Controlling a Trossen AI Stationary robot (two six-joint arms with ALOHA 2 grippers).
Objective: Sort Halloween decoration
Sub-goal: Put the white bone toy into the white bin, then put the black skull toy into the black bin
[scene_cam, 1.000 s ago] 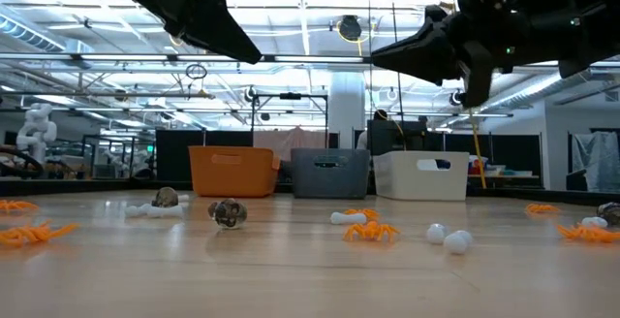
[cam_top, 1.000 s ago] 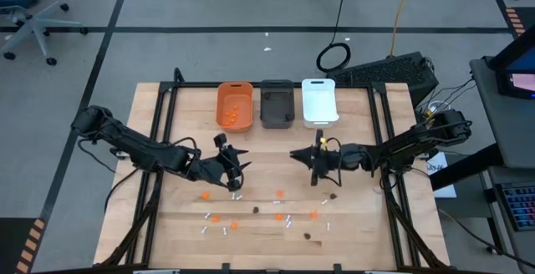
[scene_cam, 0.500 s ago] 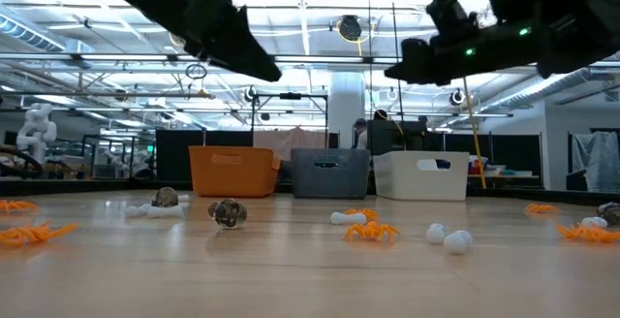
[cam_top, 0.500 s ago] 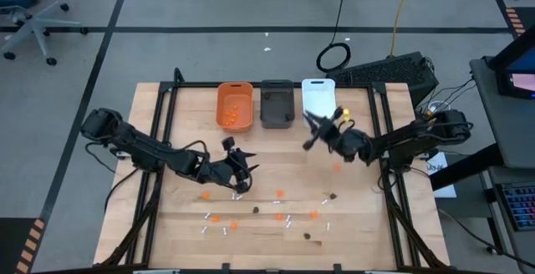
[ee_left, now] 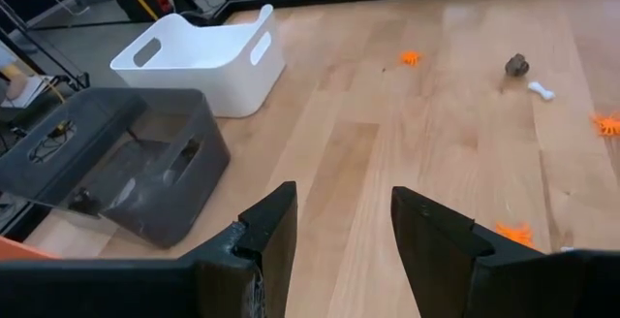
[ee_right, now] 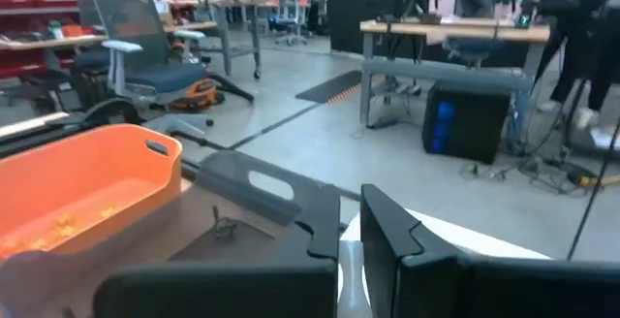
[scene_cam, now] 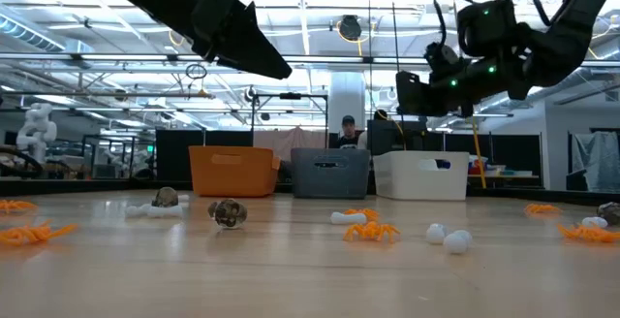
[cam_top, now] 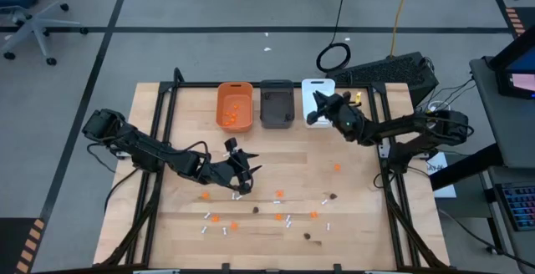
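Note:
Small orange pieces (cam_top: 279, 194), dark lumps (cam_top: 333, 196) and white sticks (cam_top: 288, 220) lie scattered on the near half of the wooden table. The low view shows them too: an orange piece (scene_cam: 370, 229), a dark lump (scene_cam: 229, 212). At the far edge stand the orange bin (cam_top: 235, 105), the grey bin (cam_top: 277, 103) and the white bin (cam_top: 323, 120). My left gripper (cam_top: 242, 172) hovers open and empty above the table's middle left (ee_left: 344, 231). My right gripper (cam_top: 320, 103) is raised over the white bin (ee_right: 475, 236), fingers nearly together (ee_right: 351, 250). My right gripper has something white (ee_right: 351, 260) filling the narrow gap between its two fingers, lifted clear of the table above the white bin. The fingers hide the piece's shape and which part they pinch.
The orange bin (ee_right: 77, 192) holds several orange pieces. Black rails run along the table's left and right sides (cam_top: 159, 140). An orange piece (cam_top: 337, 167) lies alone on the right. In the left wrist view a dark lump (ee_left: 516, 64) and a white stick (ee_left: 541, 90) lie ahead. A person stands far behind the bins (scene_cam: 348, 124).
My right gripper has swung from over the table's middle toward the far edge, turning as it went, and now hangs over the white bin. My left gripper has edged slightly toward the table's right.

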